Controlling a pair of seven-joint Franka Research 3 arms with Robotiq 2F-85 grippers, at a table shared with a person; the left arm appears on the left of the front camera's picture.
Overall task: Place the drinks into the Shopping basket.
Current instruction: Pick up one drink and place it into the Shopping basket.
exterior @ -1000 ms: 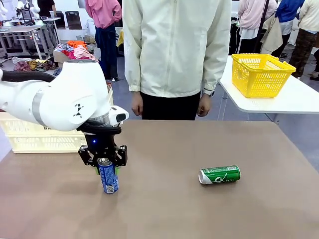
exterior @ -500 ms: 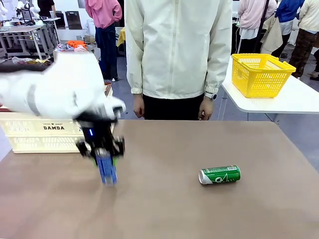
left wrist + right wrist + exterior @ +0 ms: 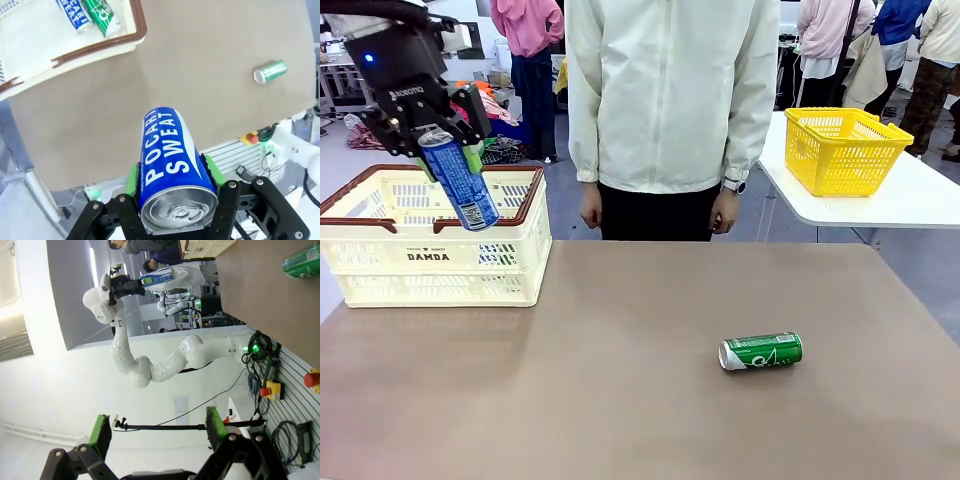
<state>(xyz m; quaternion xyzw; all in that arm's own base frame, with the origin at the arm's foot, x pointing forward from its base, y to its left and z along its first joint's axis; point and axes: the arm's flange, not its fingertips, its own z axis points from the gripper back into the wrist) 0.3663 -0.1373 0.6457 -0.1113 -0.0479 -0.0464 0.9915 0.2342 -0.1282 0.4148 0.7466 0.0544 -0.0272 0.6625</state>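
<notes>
From the front, cannot read the small print on the slim blue aluminium can (image 3: 460,182). Cannot see down into the cream lattice plastic basket with brown rim (image 3: 440,285), cropped at the left edge. Left wrist view, cropped by the top edge: a blue-and-white can (image 3: 75,15) and a green can (image 3: 102,17) inside. Right wrist view, cropped at the corner: the sideways green aluminium can (image 3: 302,262) lying on the bench (image 3: 260,280).

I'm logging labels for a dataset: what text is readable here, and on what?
"POCARI SWEAT": blue can held in the left gripper's fingers.
"ROBOTIQ": the left gripper's body.
"DAMDA": Shopping basket's side; the small line above it is unreadable.
Green can on the table: print too small to read.
Inside the basket, second blue can and green-lettered can: lettering too small or cut off.
</notes>
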